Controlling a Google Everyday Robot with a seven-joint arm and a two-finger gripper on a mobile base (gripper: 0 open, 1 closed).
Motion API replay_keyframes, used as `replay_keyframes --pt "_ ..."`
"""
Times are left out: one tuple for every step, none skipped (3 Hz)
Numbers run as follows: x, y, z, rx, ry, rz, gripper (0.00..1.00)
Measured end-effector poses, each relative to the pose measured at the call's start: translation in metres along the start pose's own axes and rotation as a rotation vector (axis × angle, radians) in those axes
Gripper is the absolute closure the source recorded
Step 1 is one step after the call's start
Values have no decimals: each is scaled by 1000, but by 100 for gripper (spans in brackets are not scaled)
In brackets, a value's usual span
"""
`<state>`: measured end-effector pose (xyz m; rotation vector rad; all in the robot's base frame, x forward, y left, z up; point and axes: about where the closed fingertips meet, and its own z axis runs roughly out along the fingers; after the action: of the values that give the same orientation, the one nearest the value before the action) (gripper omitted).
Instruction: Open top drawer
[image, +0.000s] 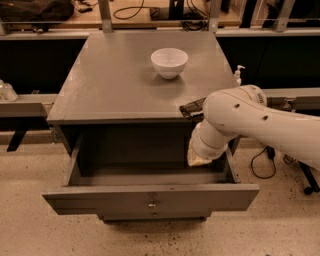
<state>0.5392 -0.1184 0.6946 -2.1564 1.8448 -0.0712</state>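
The top drawer (100, 199) of the grey cabinet stands pulled out toward me, with its plain grey box inside showing. Its front panel carries a small metal knob (151, 203) at the centre. My white arm (235, 122) reaches in from the right and hangs over the right side of the open drawer. The tan fingers of my gripper hang inside the drawer near its right side. My gripper is in view at the end of the arm.
A white bowl (169, 61) stands on the cabinet top (110, 85) toward the back. A dark flat object (191, 107) lies at the top's front right edge, partly behind my arm. A small pump bottle (238, 74) stands right of the cabinet. Cables lie on the floor at right.
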Motion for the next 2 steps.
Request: replay_keyframes --pt "16 7 23 -62 15 50 100" --pt "22 32 49 -164 40 56 100"
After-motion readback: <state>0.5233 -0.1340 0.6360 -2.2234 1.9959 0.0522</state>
